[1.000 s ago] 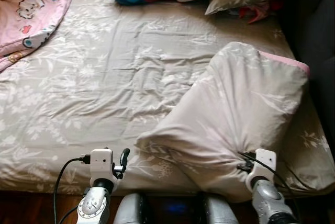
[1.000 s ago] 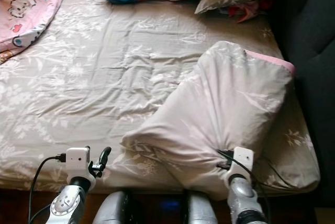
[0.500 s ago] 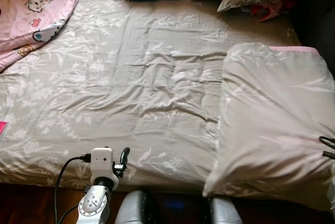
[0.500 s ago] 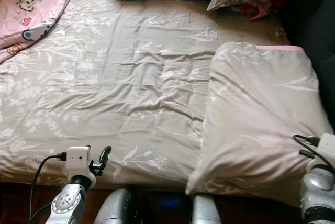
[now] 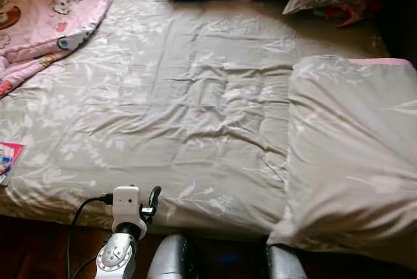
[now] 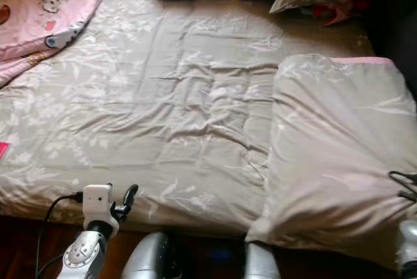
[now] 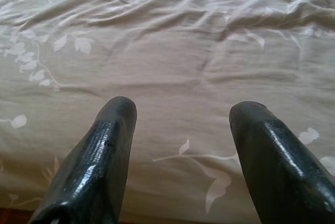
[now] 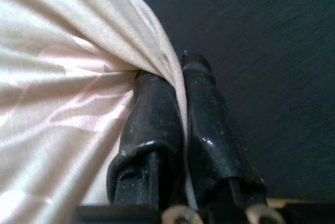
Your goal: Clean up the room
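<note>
clearly the right gripper [image 8: 180,67] has its jaws pinching an edge of the folded beige leaf-print quilt [image 5: 352,155], which lies on the bed's [image 5: 163,129] right side; left gripper [image 7: 180,110] jaws spread above the sheet; pink cartoon blanket's [image 5: 52,12] writing seems unreadable.

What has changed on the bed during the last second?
The right gripper, shut on the folded blanket, pulled its near corner to the robot's right, so the fold now lies straight along the bed's right side. The left gripper stays open and idle at the near edge. The camera also shifted.
</note>
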